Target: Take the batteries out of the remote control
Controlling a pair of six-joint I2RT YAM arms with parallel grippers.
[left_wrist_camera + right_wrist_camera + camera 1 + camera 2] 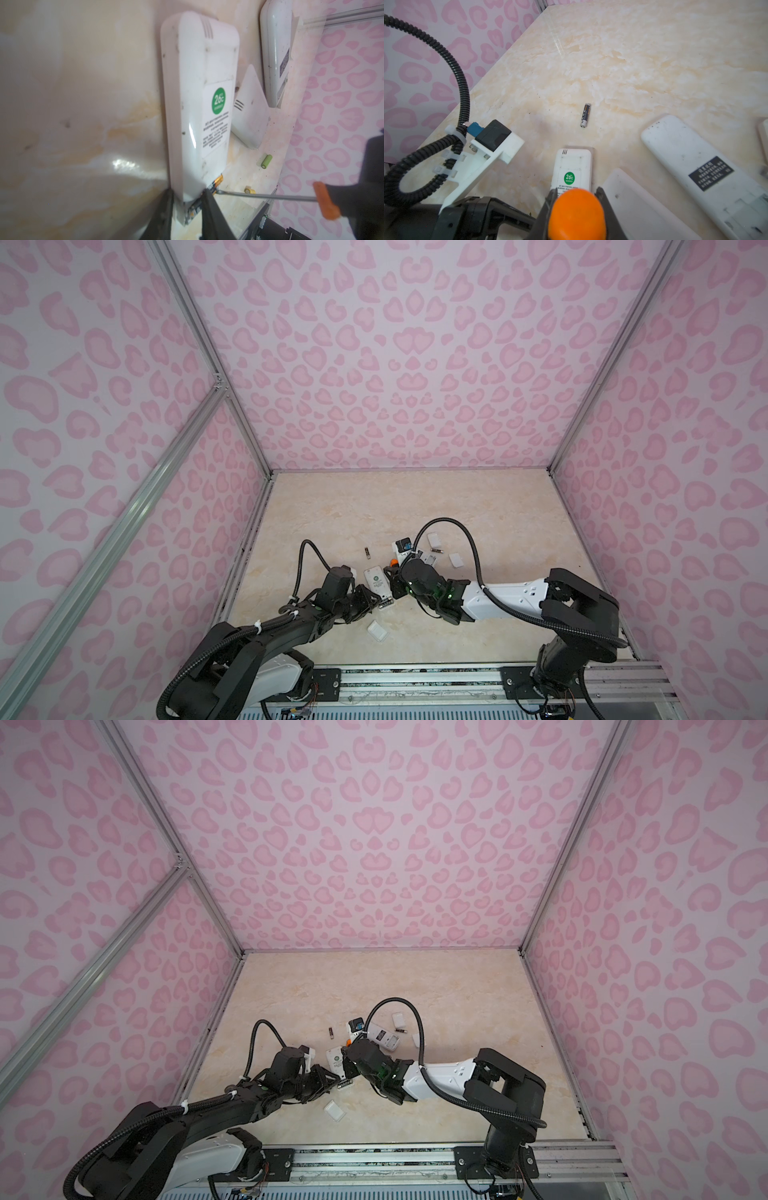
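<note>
My left gripper [188, 204] clamped the remote [197, 83]; right gripper [577, 196] held the screwdriver [577, 218] at its 3 o'clock. Marble tabletop [633, 62], pink walls [395, 344].

Top views share the table [415, 506]; wrist views close.

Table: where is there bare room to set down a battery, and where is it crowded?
Free: the far table beyond the lone black battery; the near strip right of the white cover. Crowded: mid-table around the remotes.
</note>
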